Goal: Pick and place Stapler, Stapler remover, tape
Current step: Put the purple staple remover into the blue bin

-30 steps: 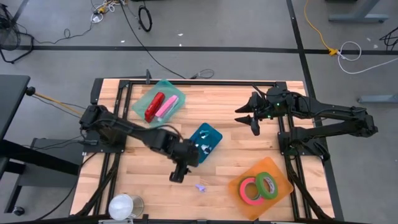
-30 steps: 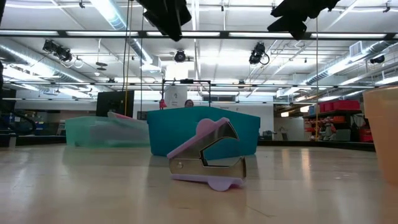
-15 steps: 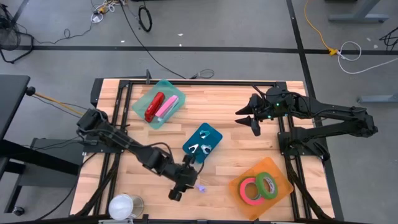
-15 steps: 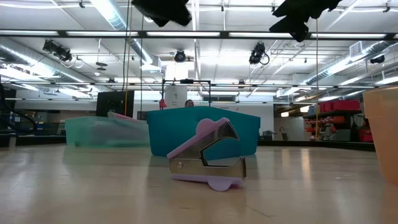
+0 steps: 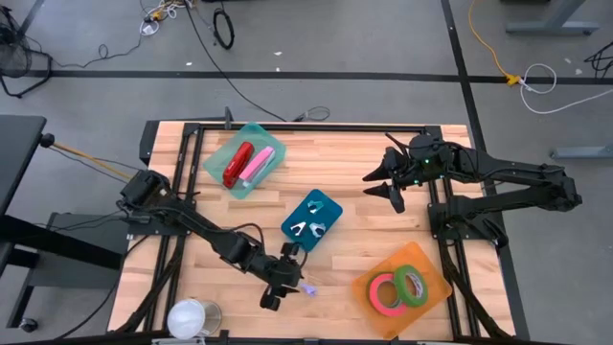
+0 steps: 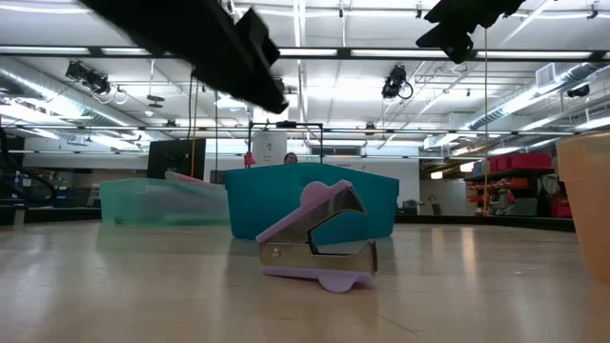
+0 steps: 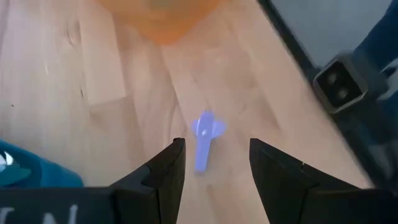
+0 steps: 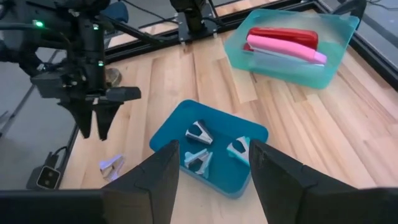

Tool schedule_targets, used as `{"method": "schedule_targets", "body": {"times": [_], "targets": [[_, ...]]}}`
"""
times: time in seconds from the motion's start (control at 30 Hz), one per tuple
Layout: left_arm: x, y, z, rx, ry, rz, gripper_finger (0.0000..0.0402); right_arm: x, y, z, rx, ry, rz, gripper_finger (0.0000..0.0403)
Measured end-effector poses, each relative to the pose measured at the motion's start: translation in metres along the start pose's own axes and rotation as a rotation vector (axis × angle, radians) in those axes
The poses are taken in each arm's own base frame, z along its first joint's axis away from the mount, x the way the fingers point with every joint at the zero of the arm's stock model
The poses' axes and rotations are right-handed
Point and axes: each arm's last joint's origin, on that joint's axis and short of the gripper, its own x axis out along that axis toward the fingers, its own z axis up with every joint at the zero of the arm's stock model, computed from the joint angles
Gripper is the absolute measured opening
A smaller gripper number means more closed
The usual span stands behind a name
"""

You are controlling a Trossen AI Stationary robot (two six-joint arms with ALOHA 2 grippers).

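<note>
Lilac staple remover [image 7: 204,138] — on table | ahead of and below left claw [image 7: 214,163] fingers — spread wide, not touching

Bare counter [image 5: 335,264] all round the lilac staple remover [image 5: 308,287], open to the left gripper [image 5: 275,288] just beside it, jaws spread. Blue tray [image 5: 312,218] near on the far side, orange tray [image 5: 412,287] well apart, silver cup [image 5: 193,318] off at the counter edge.

Left gripper [image 5: 284,287] moved from beside blue tray [image 5: 311,219] down toward table's near edge. Purple staple remover [image 5: 307,287] now just ahead of its open fingers.
</note>
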Motion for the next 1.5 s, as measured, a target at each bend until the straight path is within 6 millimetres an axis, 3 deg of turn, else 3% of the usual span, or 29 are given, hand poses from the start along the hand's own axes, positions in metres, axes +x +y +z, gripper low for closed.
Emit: {"method": "schedule_targets", "body": {"times": [0.33,0.7,1.5], "targets": [[0.008,0.008,-0.019,0.025,-0.066,-0.015,0.0181,0.0,0.0,0.0,0.002,0.004,-0.008,0.0192],[0.043,0.015,-0.038,0.009,-0.058,-0.069,0.0181,0.0,0.0,0.0,0.027,0.003,-0.008,0.0192],[0.061,0.016,-0.049,0.007,-0.051,-0.1,0.0181,0.0,-0.001,0.0,0.023,-0.001,-0.045,0.0192]]}}
